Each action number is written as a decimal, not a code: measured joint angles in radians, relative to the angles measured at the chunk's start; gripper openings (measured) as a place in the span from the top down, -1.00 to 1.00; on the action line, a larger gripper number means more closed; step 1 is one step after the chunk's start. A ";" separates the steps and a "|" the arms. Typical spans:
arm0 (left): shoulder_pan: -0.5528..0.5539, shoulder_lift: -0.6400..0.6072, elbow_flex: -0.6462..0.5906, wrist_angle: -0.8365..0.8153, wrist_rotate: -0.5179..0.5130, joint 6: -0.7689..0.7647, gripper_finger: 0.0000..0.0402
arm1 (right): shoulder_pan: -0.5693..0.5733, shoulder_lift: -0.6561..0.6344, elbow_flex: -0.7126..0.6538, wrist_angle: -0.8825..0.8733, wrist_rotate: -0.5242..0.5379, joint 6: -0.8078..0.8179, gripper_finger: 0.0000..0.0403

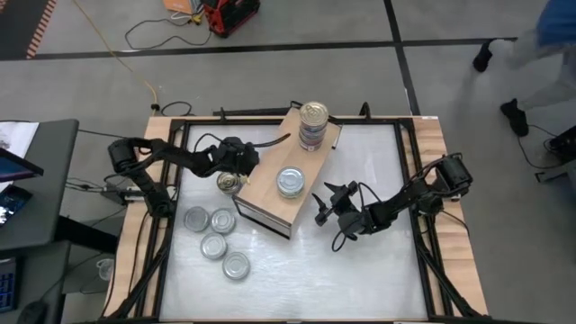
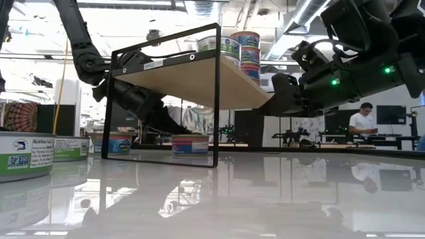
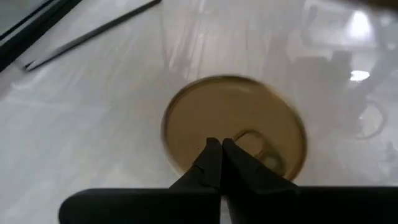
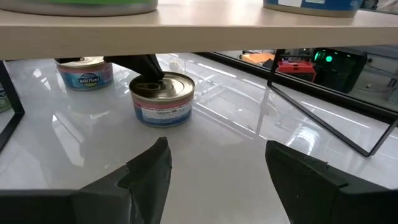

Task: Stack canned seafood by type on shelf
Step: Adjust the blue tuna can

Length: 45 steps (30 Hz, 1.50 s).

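The shelf (image 1: 270, 189) is a tan plywood board on a dark wire frame at the table's middle. On it stand a tall stack of tins (image 1: 312, 126) at the far end and one silver-lidded tin (image 1: 290, 182). A gold-lidded tin (image 1: 231, 183) stands on the table under the shelf's board, with my left gripper (image 3: 221, 148) shut over its lid. My right gripper (image 4: 217, 168) is open and near level at the shelf's right side. It points under the board with nothing between its fingers. My left gripper has its shut fingertips (image 4: 151, 79) down on the gold tin's lid (image 3: 205, 118), next to the pull tab (image 3: 258, 146). The fingers slant down onto it from the table's left. The tin stands upright on the table (image 1: 360, 261).
Several silver-lidded tins (image 1: 216, 236) lie on the table near the left front, two of them close in the low view (image 2: 23, 156). The shelf's wire legs (image 2: 216, 99) stand between the two grippers. Open tabletop lies to the right and near side.
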 joint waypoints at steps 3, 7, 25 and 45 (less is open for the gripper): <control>0.002 -0.037 -0.001 -0.081 -0.059 0.015 1.00 | 0.000 0.000 0.000 0.001 0.000 0.000 -0.42; 0.002 -0.079 -0.001 -0.169 -0.124 0.026 1.00 | 0.000 0.000 0.000 0.003 0.000 0.001 -0.42; 0.006 -0.384 -0.007 -0.559 -0.426 -0.013 1.00 | 0.000 0.000 0.000 0.004 0.000 0.001 -0.42; 0.005 -0.658 -0.006 -0.768 -0.391 -0.213 1.00 | 0.059 -0.133 0.000 -0.001 -0.017 -0.163 -0.42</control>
